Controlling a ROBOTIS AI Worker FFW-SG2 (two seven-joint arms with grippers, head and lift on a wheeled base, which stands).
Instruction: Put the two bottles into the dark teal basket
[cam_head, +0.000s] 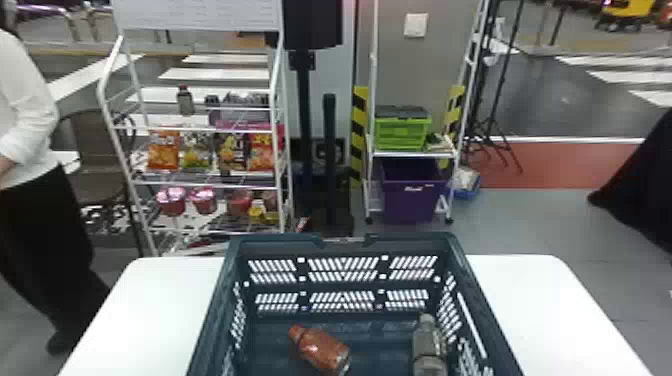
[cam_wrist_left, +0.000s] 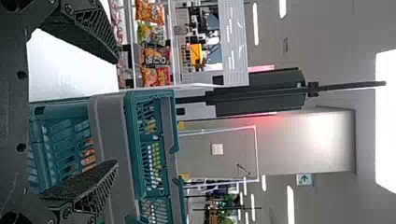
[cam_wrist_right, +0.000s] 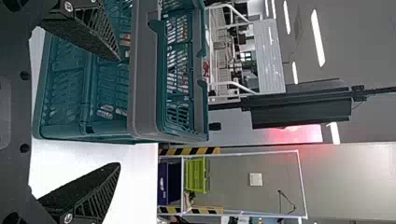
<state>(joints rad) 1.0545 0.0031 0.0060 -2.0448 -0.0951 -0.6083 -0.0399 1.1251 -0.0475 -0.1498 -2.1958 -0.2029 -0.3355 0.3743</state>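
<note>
The red bottle lay aslant inside the basket, the grey bottle beside its right wall; left pincer and right pincer, fingers apart, apparently flanked it outside.

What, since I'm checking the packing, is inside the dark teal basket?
An orange-red bottle lies toward the middle of the dark teal basket, and a grey bottle lies by its right side. What is directly beneath them is covered and cannot be seen.
</note>
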